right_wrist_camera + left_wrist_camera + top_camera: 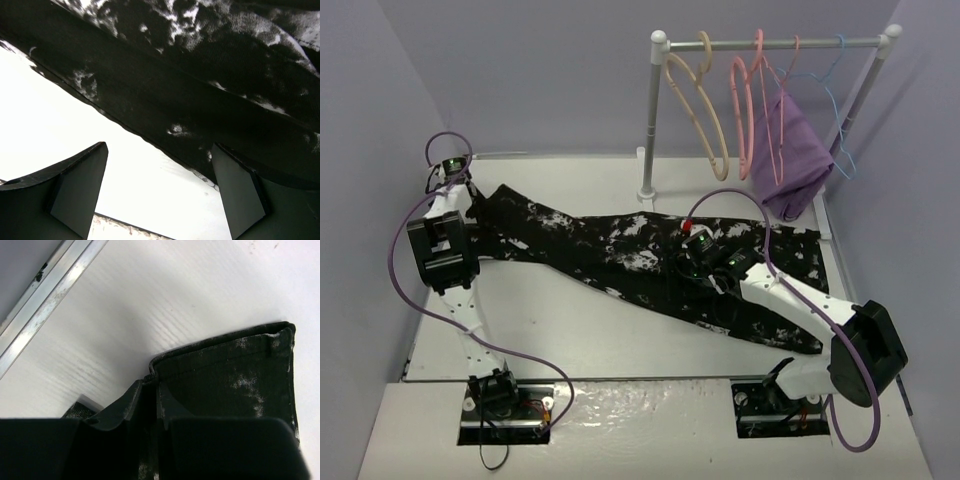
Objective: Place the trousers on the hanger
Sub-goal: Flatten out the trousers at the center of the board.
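1. The trousers (620, 245) lie flat on the white table (570, 330), running diagonally from far left to near right. They are floppy black cloth with white speckled blotches and a stitched hem.
2. The left gripper (150, 390) is pinched closed on the hem edge at the far-left leg end.
3. The right gripper (159, 146) has its jaws wide apart and holds nothing. It sits over the trousers' middle.
4. The step looks like securing the leg end before a lift. The pinch should sit behind the thicker hem seam, since thin cloth slips. The right gripper likely needs a bite further along so the length does not drag.
5. The hanger (718, 160) is thick cream plastic with a rounded loop. It hangs on the rail (770, 44) at far right, apart from the trousers.
6. A pink hanger (748, 120) and a purple cloth (800, 160) hang beside it.
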`<action>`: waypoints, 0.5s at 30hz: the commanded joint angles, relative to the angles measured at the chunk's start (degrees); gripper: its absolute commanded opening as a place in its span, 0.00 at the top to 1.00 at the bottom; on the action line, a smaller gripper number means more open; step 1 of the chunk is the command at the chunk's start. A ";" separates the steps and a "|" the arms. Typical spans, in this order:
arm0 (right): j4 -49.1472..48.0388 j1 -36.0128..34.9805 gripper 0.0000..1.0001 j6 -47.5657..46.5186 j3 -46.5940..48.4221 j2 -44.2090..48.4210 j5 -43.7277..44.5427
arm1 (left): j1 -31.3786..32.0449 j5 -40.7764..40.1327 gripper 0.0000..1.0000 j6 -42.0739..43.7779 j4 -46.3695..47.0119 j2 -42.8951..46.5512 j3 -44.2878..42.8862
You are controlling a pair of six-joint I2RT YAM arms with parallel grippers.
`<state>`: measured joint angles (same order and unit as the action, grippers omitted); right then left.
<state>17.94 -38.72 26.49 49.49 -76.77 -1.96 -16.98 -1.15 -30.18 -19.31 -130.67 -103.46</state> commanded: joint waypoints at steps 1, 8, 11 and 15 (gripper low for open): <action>-0.92 -0.57 0.18 1.04 -0.50 2.20 0.48 | 0.59 1.01 1.00 1.21 -1.68 0.20 -3.43; 0.56 -0.33 0.18 1.88 0.74 6.24 5.85 | 0.63 -2.49 1.00 2.51 -14.64 14.97 -12.78; 2.16 0.92 0.18 1.99 2.18 8.02 7.24 | 0.55 -7.09 1.00 4.41 -24.78 22.68 -15.99; 5.47 3.19 0.18 1.36 4.66 9.43 7.84 | 0.26 -18.16 1.00 5.06 -36.52 36.44 -7.82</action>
<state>20.51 -37.69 27.62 49.75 -69.95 2.33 -16.21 -7.03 -27.23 -42.19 -113.52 -113.42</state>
